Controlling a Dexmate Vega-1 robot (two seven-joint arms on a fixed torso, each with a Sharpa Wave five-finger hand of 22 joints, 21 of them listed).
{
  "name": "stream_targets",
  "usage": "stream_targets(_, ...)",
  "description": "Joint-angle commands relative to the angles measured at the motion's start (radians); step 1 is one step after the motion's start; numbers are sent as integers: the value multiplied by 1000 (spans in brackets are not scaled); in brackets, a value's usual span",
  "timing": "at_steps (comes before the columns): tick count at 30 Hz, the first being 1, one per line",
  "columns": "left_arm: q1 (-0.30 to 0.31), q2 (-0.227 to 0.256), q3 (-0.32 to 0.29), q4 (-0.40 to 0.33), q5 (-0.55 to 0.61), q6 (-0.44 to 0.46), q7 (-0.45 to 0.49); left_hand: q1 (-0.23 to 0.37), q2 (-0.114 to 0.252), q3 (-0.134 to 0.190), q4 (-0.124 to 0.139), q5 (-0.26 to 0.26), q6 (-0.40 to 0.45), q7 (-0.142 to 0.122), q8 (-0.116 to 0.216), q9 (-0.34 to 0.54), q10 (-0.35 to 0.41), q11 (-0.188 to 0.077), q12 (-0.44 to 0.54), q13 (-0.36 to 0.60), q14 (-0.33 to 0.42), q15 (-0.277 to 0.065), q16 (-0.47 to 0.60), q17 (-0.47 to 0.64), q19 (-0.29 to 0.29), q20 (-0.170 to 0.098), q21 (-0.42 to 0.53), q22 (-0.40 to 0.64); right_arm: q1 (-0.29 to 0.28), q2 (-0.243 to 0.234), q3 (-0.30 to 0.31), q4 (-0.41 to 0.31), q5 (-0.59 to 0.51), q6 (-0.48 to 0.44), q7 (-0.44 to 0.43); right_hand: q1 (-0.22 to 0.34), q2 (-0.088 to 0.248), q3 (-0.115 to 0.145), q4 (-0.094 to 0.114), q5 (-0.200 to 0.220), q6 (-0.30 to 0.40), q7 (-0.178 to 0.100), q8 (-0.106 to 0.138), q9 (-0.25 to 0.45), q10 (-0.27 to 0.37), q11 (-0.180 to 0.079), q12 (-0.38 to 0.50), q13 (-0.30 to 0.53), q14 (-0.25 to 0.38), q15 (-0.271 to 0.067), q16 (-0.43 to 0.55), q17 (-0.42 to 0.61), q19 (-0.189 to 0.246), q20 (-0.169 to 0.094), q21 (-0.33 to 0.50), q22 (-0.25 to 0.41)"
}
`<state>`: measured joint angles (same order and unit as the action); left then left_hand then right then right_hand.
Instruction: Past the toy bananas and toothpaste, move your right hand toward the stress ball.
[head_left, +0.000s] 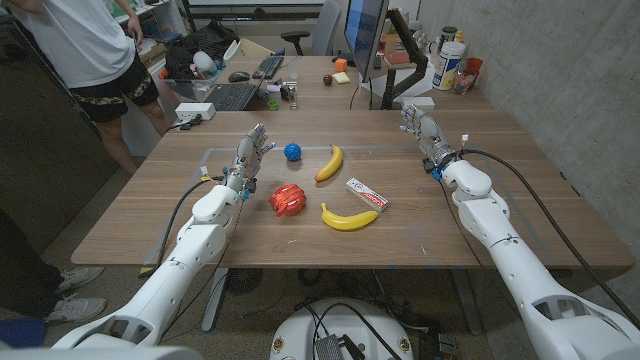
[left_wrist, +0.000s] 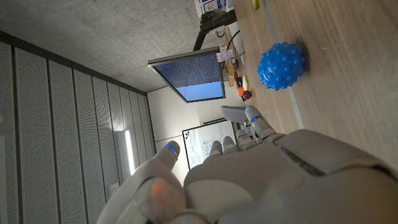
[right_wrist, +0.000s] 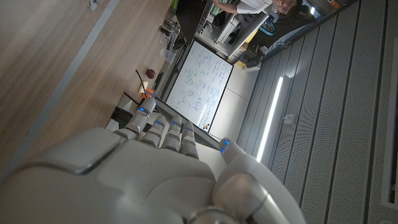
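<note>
A blue spiky stress ball (head_left: 292, 152) lies toward the table's far side, left of centre; the left wrist view shows the ball (left_wrist: 281, 66) too. One toy banana (head_left: 330, 163) lies just right of it, a second banana (head_left: 349, 218) nearer the front. A toothpaste box (head_left: 367, 195) sits between them on the right. My right hand (head_left: 424, 135) hovers edge-on above the table at the far right, fingers apart, holding nothing, well right of the ball. My left hand (head_left: 248, 160) hovers left of the ball, fingers apart, empty.
A red toy pepper (head_left: 287, 200) lies beside my left forearm. Behind the table a second desk carries a keyboard (head_left: 232, 96), a monitor (head_left: 364, 35) and bottles (head_left: 450, 60). A person (head_left: 95, 50) stands at the back left.
</note>
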<state>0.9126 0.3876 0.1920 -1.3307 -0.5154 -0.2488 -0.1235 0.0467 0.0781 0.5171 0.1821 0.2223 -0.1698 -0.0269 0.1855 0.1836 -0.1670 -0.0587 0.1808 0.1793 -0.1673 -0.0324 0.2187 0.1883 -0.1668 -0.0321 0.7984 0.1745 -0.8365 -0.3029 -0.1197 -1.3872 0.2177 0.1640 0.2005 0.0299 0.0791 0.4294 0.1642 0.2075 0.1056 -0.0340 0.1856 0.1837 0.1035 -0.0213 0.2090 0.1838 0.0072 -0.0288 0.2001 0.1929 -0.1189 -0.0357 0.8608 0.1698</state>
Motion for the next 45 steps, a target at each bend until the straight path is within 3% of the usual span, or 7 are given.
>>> stream_targets(1,-1,-3,-3,1,3,-3,-5,-6,97,8,2,3,-24,2,4,2,-7,0,7,5,-24,-20,5,2,-39,-58,0,5,13,-12,-13,-23,-49,1,-8,12,98,4,-3,4,9,2,8,5,1,3,3,3,-9,-3,5,2,2,-51,-4,3)
stream_targets(45,-4,-5,-13,10,6,-2,-8,-8,97,9,3,2,-23,0,4,2,-9,1,7,5,-28,-17,4,2,-41,-55,-11,6,67,-25,-48,-33,-137,4,2,16,99,6,-4,3,11,1,8,5,1,0,3,3,-12,-3,6,2,3,-52,-19,3)
